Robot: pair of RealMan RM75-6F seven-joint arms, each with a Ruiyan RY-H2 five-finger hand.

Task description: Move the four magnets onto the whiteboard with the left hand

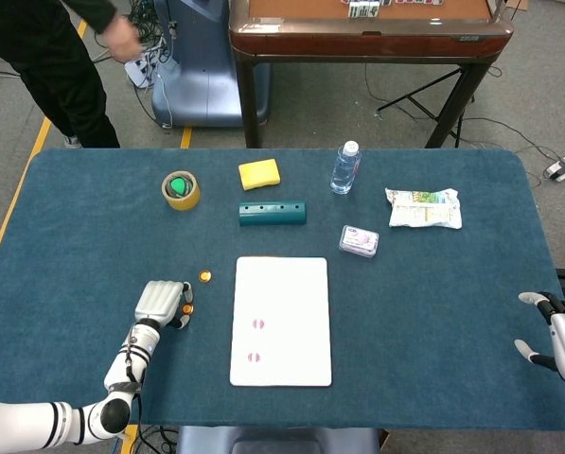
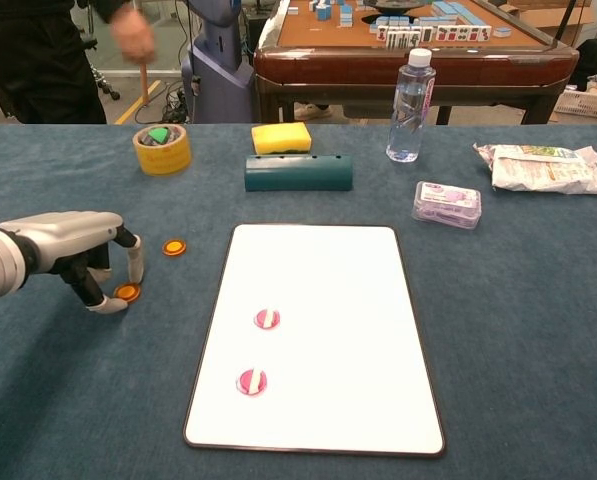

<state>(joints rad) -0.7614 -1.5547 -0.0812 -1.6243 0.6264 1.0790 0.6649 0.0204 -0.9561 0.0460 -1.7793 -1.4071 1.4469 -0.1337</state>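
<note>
Left hand [image 2: 78,255]: fingers curled down around a small orange disc magnet [image 2: 127,292] on the blue cloth; firm grip not discernible. Second orange disc magnet [image 2: 174,246]: just beyond, loose. Two pink-striped round magnets [image 2: 266,319]: already on the white rectangular whiteboard [image 2: 368,300]. Step, judged: third pickup; next, pinch and lift. Right hand [image 1: 558,342]: cropped at frame edge, fingers spread, empty.

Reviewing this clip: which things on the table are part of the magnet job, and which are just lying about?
Belongs to the job:
whiteboard
two pink magnets on the board
two orange magnets on the cloth
left hand, fingers at the nearer orange one

Lying about:
tape roll
yellow sponge
teal block
water bottle
small case
snack packet
</note>
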